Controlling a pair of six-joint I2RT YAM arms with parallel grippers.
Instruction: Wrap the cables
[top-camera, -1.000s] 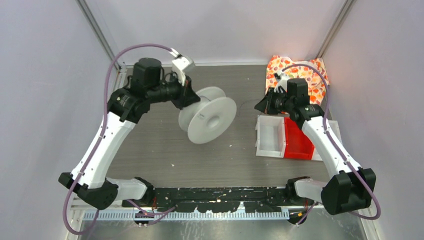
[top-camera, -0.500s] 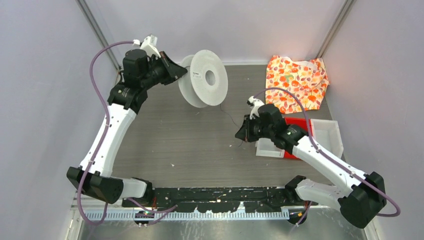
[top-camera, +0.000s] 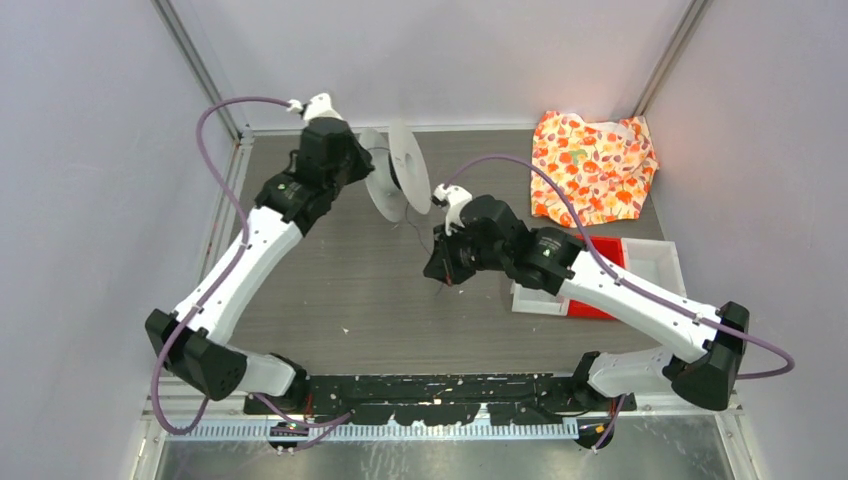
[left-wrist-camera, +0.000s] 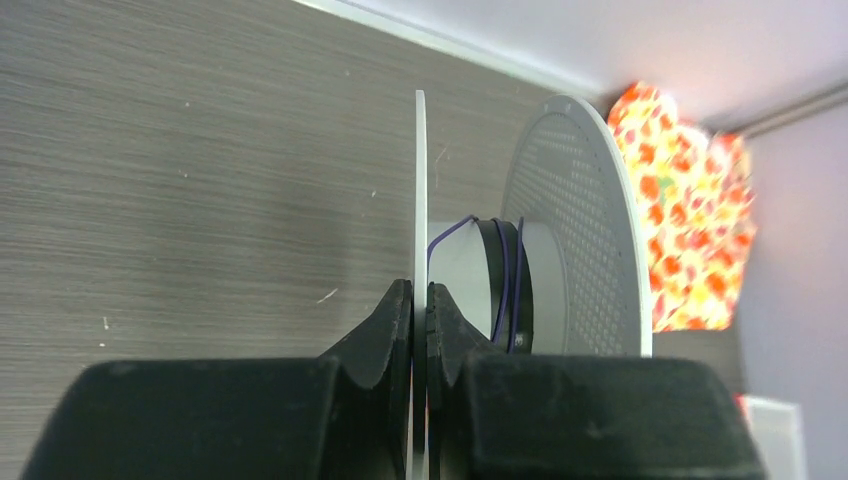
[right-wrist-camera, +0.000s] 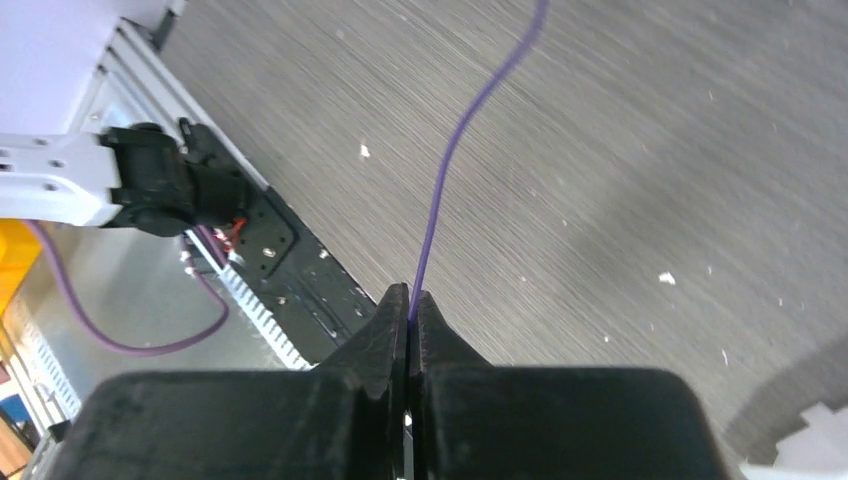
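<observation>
A white spool (top-camera: 400, 180) is held up at the back of the table, edge-on to the top camera. My left gripper (top-camera: 372, 172) is shut on one of its thin flanges (left-wrist-camera: 419, 200). A few turns of thin purple cable (left-wrist-camera: 500, 270) lie round the spool's dark hub. My right gripper (top-camera: 438, 272) is shut on the cable (right-wrist-camera: 455, 160), which runs straight up out of its closed fingertips (right-wrist-camera: 410, 300). In the top view the cable (top-camera: 418, 240) is a faint thread between the spool and the right gripper.
An orange flowered cloth (top-camera: 592, 168) lies at the back right. A red bin (top-camera: 600, 250) and a white bin (top-camera: 655, 262) sit beside the right arm. The black base rail (top-camera: 430, 395) runs along the near edge.
The left arm swung the spool toward the back and turned it edge-on. The right gripper moved left toward the table's middle, still holding the cable.
</observation>
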